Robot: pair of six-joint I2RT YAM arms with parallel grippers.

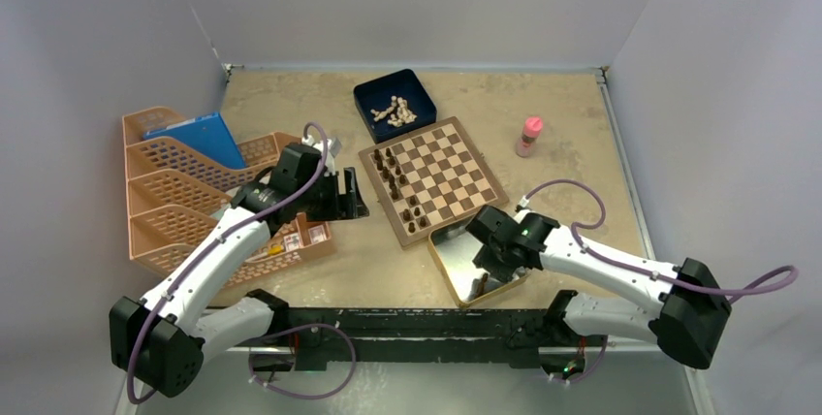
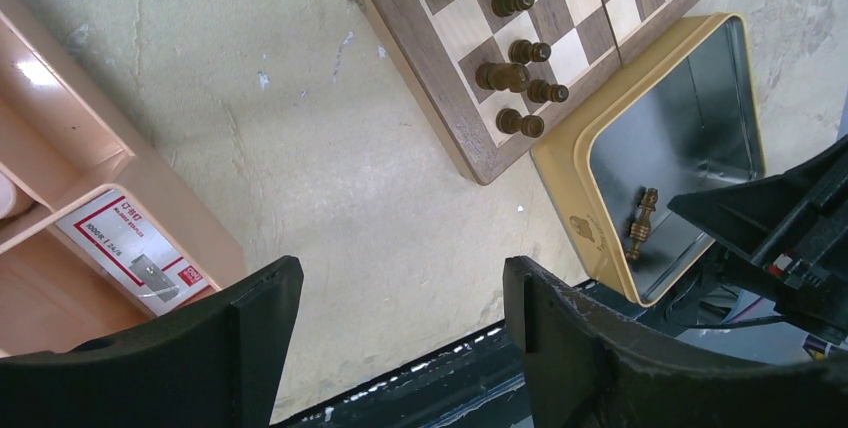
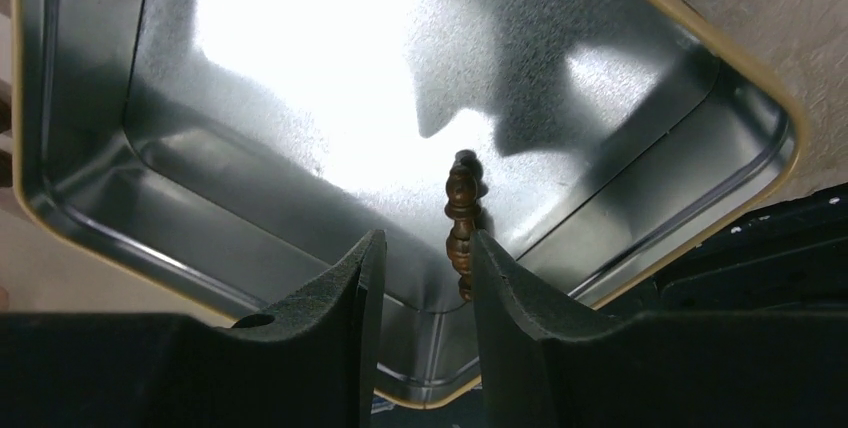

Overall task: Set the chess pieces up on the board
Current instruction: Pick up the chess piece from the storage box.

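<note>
Half-spread and pinching nothing, my right pincer frames the dark brown chessman lying in the silver tin's near corner (its full length shows from both wrists).

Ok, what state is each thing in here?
tin: open, one dark piece lying inside
board: flat, dark pieces standing along one edge
blue box: open, pale pieces inside
pink bottle: upright
left gripper: open, empty
right gripper: open, empty, over the tin's piece
</note>
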